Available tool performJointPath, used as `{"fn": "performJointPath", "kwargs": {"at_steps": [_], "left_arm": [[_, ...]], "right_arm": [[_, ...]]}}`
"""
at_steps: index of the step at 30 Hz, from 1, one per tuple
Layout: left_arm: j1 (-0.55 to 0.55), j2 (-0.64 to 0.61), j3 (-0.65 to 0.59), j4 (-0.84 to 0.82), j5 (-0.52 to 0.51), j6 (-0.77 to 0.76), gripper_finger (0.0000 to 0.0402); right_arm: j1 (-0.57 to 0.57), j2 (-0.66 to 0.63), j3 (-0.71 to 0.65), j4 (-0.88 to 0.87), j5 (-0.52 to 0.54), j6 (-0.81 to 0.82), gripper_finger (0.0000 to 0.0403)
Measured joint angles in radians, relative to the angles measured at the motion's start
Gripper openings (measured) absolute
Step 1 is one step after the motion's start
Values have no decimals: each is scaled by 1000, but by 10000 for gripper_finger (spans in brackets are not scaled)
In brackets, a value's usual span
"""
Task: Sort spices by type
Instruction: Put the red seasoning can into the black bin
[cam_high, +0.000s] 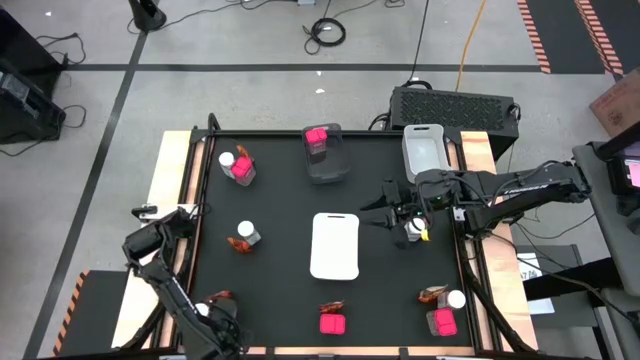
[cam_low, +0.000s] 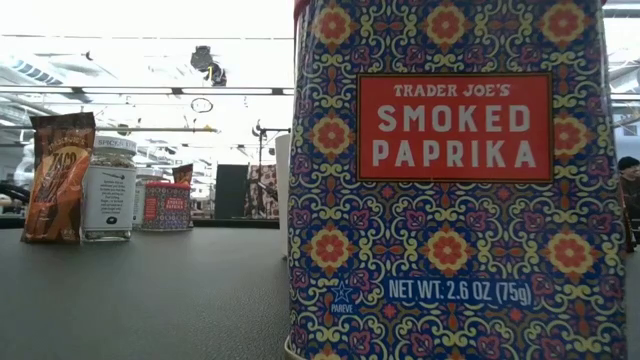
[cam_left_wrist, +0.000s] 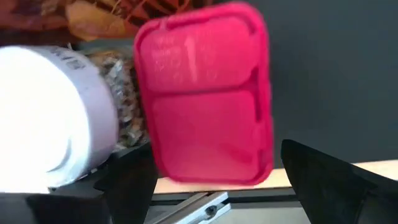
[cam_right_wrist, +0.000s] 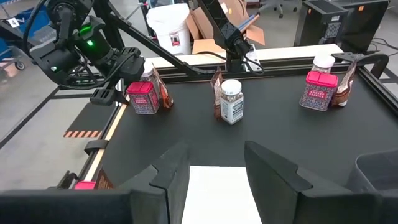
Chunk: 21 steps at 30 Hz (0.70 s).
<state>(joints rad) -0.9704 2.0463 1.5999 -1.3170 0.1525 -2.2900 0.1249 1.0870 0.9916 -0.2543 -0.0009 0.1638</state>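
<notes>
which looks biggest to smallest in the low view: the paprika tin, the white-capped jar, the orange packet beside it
1. Paprika tin: fills the frame, but it stands nearest the camera.
2. Orange packet: a little taller than the jar.
3. White-capped jar.
Packet and jar look close in size.

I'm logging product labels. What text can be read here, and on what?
"TRADER JOE'S" on the paprika tin, red panel.
"SMOKED PAPRIKA" on the same panel.
"NET WT. 2.6 OZ (75g)" near the tin's base.
"PAREVE" under the tin's small star mark.
Print on the jar, packet and far tin: too small to read.
</notes>
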Motion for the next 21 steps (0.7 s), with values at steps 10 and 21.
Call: {"fn": "performJointPath", "kwargs": {"at_steps": [10,21], "left_arm": [[29,0,-52,37,-10,0,334],[34,-4,-52,29,-13,2,317]], "right_arm": [[-8,0,0,-2,0,-11,146],[-11,0,0,-2,0,-59,146]]}}
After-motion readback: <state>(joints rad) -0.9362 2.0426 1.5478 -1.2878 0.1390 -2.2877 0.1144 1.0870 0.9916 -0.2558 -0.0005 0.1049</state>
